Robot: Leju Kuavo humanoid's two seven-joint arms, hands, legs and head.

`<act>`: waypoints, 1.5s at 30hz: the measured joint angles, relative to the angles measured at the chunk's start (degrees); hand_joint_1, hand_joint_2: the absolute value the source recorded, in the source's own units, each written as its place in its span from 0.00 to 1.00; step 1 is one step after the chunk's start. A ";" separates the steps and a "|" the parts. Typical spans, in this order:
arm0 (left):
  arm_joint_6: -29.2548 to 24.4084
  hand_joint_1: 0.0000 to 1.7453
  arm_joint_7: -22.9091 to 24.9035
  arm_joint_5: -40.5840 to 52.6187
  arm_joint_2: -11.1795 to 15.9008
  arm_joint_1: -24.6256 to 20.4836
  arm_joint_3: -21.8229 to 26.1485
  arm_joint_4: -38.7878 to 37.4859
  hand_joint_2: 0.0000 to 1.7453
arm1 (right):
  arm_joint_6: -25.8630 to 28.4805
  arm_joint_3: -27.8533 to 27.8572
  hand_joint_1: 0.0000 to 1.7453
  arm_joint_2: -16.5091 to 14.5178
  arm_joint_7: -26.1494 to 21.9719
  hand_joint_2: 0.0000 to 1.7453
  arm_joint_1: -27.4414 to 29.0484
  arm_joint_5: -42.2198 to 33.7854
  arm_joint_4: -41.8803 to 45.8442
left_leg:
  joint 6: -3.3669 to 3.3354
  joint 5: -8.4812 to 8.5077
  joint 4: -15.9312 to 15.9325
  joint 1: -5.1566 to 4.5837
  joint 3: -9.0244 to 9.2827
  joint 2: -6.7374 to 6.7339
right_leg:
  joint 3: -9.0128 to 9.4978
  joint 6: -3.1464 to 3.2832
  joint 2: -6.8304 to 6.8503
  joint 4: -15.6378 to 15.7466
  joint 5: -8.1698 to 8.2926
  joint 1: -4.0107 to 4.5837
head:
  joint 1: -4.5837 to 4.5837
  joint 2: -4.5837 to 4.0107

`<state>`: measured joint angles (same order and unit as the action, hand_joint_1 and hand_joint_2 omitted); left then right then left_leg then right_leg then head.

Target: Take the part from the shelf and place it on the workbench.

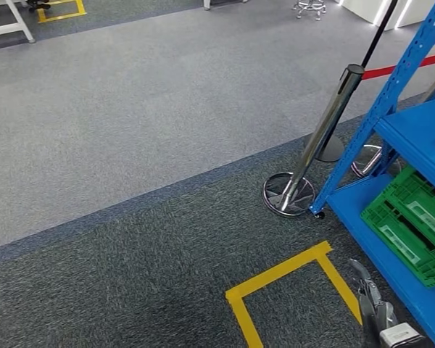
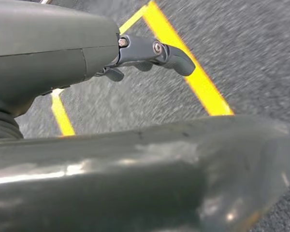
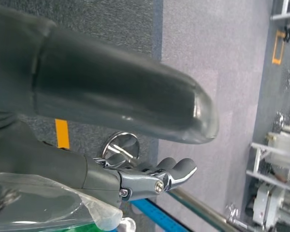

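My right hand (image 1: 375, 303) hangs low at the bottom right of the head view, beside the blue shelf (image 1: 417, 138). In the right wrist view its thumb (image 3: 129, 92) and fingers (image 3: 154, 178) are stretched out and apart, with nothing between them. A clear plastic bag (image 3: 45, 209) with something dark inside lies close by the hand's outer side, over a strip of green. I cannot tell whether it touches the hand. My left hand (image 2: 151, 53) hangs over the carpet with its fingers extended and holds nothing.
Green crates (image 1: 412, 221) sit on the shelf's bottom level. A chrome stanchion (image 1: 325, 127) leans on its round base (image 1: 288, 194) just left of the shelf leg. A yellow tape square (image 1: 283, 279) marks the dark carpet. White table legs (image 1: 7, 18) stand far left.
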<state>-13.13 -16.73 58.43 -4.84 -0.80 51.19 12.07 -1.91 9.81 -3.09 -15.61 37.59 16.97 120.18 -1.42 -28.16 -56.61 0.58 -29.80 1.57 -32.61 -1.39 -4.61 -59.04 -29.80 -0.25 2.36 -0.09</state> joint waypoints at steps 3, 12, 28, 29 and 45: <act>-0.01 0.00 -0.01 0.20 -0.02 0.13 0.00 0.04 0.00 | -0.05 0.15 0.00 -0.05 0.01 0.00 -0.23 0.04 0.03 | -0.39 0.09 0.28 0.03 -0.02 -2.25 | -5.00 -0.83 3.80 -10.27 -5.58 -0.14 | 0.34 0.00; 0.03 0.00 -0.18 0.32 -0.20 0.03 0.00 0.12 0.00 | -0.37 0.75 0.00 -0.21 0.02 0.00 -0.35 0.24 0.01 | 1.49 -0.98 -0.21 -0.17 0.96 -7.15 | 1.64 -0.32 7.48 1.85 0.56 -0.50 | 0.15 0.00; 0.04 0.00 -0.38 0.32 -0.20 0.14 0.00 0.17 0.00 | -0.46 1.04 0.00 -0.79 0.00 0.00 -0.40 0.48 0.04 | 0.96 -0.70 -0.93 -0.07 -0.13 1.56 | 1.32 0.44 -2.36 1.78 1.31 -0.28 | -0.01 0.00; 0.05 0.00 -0.46 0.32 -0.25 0.08 0.00 0.18 0.00 | -0.48 1.04 0.00 -0.81 0.01 0.00 -0.32 0.48 0.04 | 0.70 -0.54 -0.69 -0.04 -0.10 0.93 | 1.00 0.13 -2.25 1.65 1.23 -0.35 | 0.00 0.00; 0.14 0.00 -1.03 0.34 -0.53 -0.32 0.00 0.32 0.00 | -0.56 1.24 0.00 -0.99 0.01 0.00 -0.59 0.48 -0.09 | 2.06 -1.96 -0.84 -0.18 1.19 -6.97 | 1.86 1.06 6.20 2.06 0.72 -0.08 | 0.34 0.00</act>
<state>-12.98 -17.75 58.77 -5.37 -1.12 51.19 12.39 -2.47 11.05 -4.08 -15.59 37.00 17.45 120.08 0.63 -30.13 -57.45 0.40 -28.61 -5.40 -30.74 -0.33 1.58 -56.98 -29.08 -0.33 2.69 -0.09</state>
